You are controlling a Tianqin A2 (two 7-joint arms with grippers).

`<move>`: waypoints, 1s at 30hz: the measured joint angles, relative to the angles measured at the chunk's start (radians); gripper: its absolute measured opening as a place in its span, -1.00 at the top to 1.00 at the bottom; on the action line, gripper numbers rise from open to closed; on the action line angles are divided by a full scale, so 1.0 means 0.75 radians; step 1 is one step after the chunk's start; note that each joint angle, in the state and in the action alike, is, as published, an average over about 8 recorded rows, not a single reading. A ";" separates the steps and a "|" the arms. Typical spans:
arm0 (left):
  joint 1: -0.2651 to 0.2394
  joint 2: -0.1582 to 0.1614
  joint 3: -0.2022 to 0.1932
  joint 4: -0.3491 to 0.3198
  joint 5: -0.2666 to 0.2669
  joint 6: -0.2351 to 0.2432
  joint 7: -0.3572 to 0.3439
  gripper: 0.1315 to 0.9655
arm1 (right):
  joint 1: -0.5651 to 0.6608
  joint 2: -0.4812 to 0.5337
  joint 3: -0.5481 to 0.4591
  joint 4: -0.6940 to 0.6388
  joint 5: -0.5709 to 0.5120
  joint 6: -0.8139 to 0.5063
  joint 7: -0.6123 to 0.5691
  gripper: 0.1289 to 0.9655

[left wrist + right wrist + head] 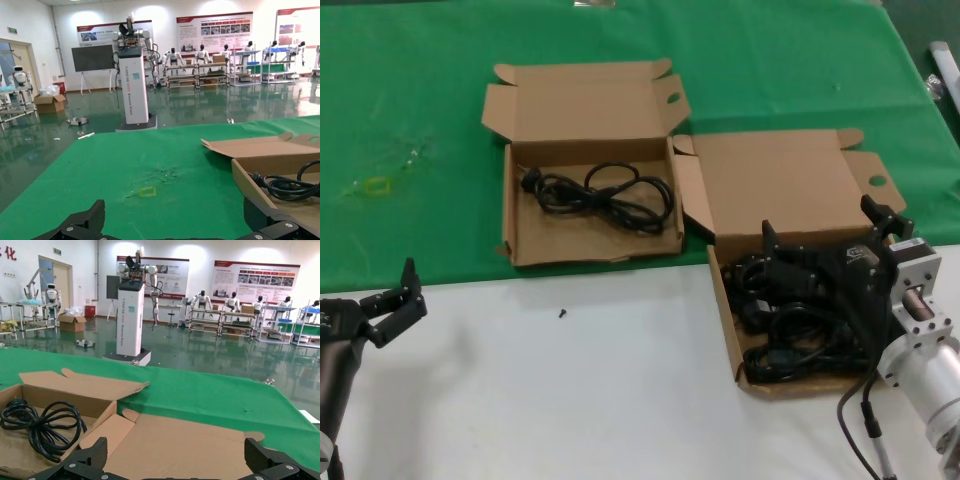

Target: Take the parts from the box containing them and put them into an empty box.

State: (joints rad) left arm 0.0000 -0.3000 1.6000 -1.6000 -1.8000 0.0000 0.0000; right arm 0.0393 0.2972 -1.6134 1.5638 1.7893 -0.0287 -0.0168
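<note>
Green cloth [410,110] covers the far half of the work surface, and a bare white tabletop [570,400] takes up the near half.

Two shallow brown corrugated cardboard mailer boxes lie open with their hinged lids folded back. One with a wavy, ragged front edge [582,252] sits wholly on the cloth, towards the middle. The other, with a neat straight front wall [720,300], sits on the robot's right, straddling the line where cloth meets tabletop. Their side flaps almost touch.

Inside the neat-walled box lies a heap of black power cords [795,350], loosely coiled and filling most of the tray. A single black cord with a moulded plug [605,195] lies looped across the floor of the ragged-edged box; the right wrist view shows the same coil [42,430], and the left wrist view shows its plug end [285,185].

Low over the cord heap inside the neat-walled box is the right gripper [800,270], its black fingers spread apart with nothing clamped between them. The left gripper [395,300] hangs over the white tabletop at the robot's left edge, well apart from both boxes, fingers parted and empty.

A tiny dark screw-like speck [561,313] lies on the white tabletop just before the ragged-edged box.
</note>
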 joint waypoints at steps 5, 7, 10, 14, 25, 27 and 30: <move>0.000 0.000 0.000 0.000 0.000 0.000 0.000 -1.00 | 0.000 0.000 0.000 0.000 0.000 0.000 0.000 -1.00; 0.000 0.000 0.000 0.000 0.000 0.000 0.000 -1.00 | 0.000 0.000 0.000 0.000 0.000 0.000 0.000 -1.00; 0.000 0.000 0.000 0.000 0.000 0.000 0.000 -1.00 | 0.000 0.000 0.000 0.000 0.000 0.000 0.000 -1.00; 0.000 0.000 0.000 0.000 0.000 0.000 0.000 -1.00 | 0.000 0.000 0.000 0.000 0.000 0.000 0.000 -1.00; 0.000 0.000 0.000 0.000 0.000 0.000 0.000 -1.00 | 0.000 0.000 0.000 0.000 0.000 0.000 0.000 -1.00; 0.000 0.000 0.000 0.000 0.000 0.000 0.000 -1.00 | 0.000 0.000 0.000 0.000 0.000 0.000 0.000 -1.00; 0.000 0.000 0.000 0.000 0.000 0.000 0.000 -1.00 | 0.000 0.000 0.000 0.000 0.000 0.000 0.000 -1.00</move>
State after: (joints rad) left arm 0.0000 -0.3000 1.6000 -1.6000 -1.8000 0.0000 0.0000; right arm 0.0393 0.2972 -1.6134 1.5638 1.7893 -0.0287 -0.0168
